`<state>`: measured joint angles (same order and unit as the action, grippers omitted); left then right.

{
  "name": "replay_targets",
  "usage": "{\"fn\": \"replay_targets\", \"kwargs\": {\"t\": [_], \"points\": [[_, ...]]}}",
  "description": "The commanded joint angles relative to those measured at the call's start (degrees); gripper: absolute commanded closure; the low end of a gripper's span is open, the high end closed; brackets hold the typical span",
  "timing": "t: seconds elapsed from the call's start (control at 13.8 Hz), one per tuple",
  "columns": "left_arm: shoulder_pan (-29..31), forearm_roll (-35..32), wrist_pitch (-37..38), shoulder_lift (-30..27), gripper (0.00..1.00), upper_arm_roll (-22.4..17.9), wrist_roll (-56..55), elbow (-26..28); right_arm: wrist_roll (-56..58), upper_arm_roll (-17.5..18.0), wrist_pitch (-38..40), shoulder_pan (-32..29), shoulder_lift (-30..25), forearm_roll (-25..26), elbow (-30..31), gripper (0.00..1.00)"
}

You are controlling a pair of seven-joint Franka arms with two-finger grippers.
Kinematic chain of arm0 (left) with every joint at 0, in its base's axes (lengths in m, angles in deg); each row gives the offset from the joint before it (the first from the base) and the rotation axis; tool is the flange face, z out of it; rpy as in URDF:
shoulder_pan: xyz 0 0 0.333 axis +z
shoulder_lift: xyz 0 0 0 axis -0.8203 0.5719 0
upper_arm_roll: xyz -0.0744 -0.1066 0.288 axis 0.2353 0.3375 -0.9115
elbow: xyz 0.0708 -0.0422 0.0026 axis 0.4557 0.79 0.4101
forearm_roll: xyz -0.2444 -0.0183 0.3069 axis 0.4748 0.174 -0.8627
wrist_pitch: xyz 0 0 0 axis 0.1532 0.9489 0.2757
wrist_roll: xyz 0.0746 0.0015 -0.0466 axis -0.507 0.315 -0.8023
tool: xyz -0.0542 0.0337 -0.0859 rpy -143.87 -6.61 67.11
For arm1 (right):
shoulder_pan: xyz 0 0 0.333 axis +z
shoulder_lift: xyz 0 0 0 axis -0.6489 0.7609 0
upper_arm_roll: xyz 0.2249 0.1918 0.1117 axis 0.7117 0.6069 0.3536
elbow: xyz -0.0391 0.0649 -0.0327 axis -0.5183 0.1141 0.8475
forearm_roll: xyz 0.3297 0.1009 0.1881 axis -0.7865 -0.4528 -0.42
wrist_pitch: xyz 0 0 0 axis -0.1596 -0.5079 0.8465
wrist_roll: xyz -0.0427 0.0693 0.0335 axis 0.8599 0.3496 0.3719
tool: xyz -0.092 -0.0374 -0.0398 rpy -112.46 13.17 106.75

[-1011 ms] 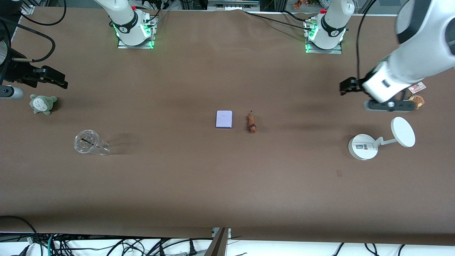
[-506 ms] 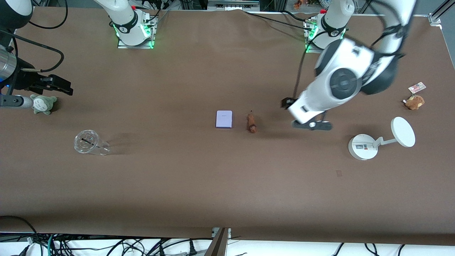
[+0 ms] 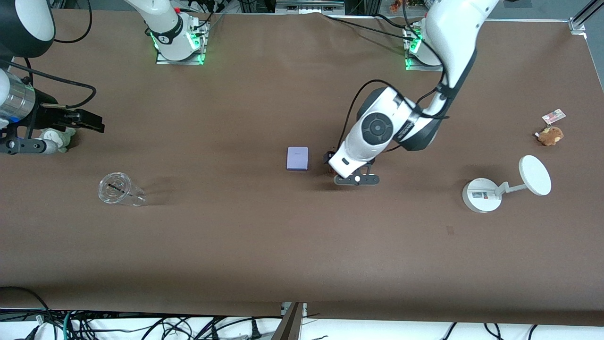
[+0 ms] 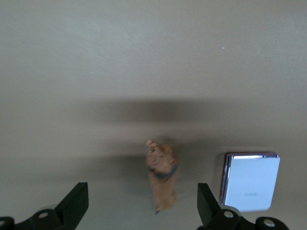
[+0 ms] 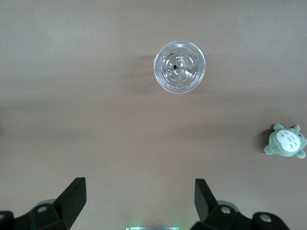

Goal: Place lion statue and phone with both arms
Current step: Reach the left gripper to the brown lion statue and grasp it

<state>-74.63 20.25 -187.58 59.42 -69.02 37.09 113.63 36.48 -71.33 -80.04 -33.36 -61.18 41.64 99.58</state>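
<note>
1. Clock convention: front view, with 12 o'clock pointing at the robot bases.
2. Left gripper (image 4: 141, 203) hangs over the middle of the table, directly above the lion statue (image 4: 162, 179). Its jaws are spread wide and hold nothing. In the left wrist view the statue lies between the two fingers (image 4: 76, 201) with table showing on both sides, so there is no contact.
3. The lion statue lies flat on the table. In the front view the left wrist covers nearly all of it.
4. Phone (image 3: 297, 158) lies flat on the table just beside the statue, at the statue's 9 o'clock, toward the right arm's end. The two are apart, not touching. No gripper is on it.
5. Right gripper (image 3: 89, 123) is over the table at the right arm's end, roughly 9 o'clock from the phone and well apart from it. Its jaws are wide open and empty; the right wrist view shows only table between the fingers (image 5: 74, 196).
6. Grey-green plush (image 5: 286, 142) sits next to the right gripper, partly hidden by that arm in the front view.
7. Clear cup (image 3: 118, 189) is at about 5 o'clock from the grey-green plush.
8. White stand (image 3: 481, 194) is at about 4 o'clock from the left gripper, well apart.
9. Brown plush (image 3: 549, 135) is at 1 o'clock from the white stand.
</note>
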Motion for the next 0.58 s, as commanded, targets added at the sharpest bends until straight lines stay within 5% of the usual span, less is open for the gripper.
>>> {"fn": "replay_targets", "kwargs": {"t": [0.0,0.14,0.29,0.36,0.51], "points": [[-3.16,-5.83,-2.95,3.53,0.00,-0.60,-5.57,-1.36,0.29,0.30,0.62,0.02,1.03,-0.09,-1.41,0.00],[-3.60,-7.87,-3.13,4.50,0.00,-0.60,-5.93,-1.36,0.03,0.47,0.63,0.19,1.29,-0.09,-1.50,0.00],[-3.95,-7.88,-3.13,4.60,0.50,-0.51,-5.85,-1.36,-0.24,0.56,0.54,0.81,1.47,-0.09,-1.50,0.00],[-4.13,-7.88,-3.05,4.60,0.66,-0.60,-5.85,-1.36,-0.59,0.65,0.36,1.51,1.56,-0.09,-1.50,0.00],[-4.13,-7.88,-2.96,4.60,0.80,-0.51,-5.76,-1.27,-0.76,0.56,0.27,2.74,2.00,0.08,-1.50,0.00]]}}
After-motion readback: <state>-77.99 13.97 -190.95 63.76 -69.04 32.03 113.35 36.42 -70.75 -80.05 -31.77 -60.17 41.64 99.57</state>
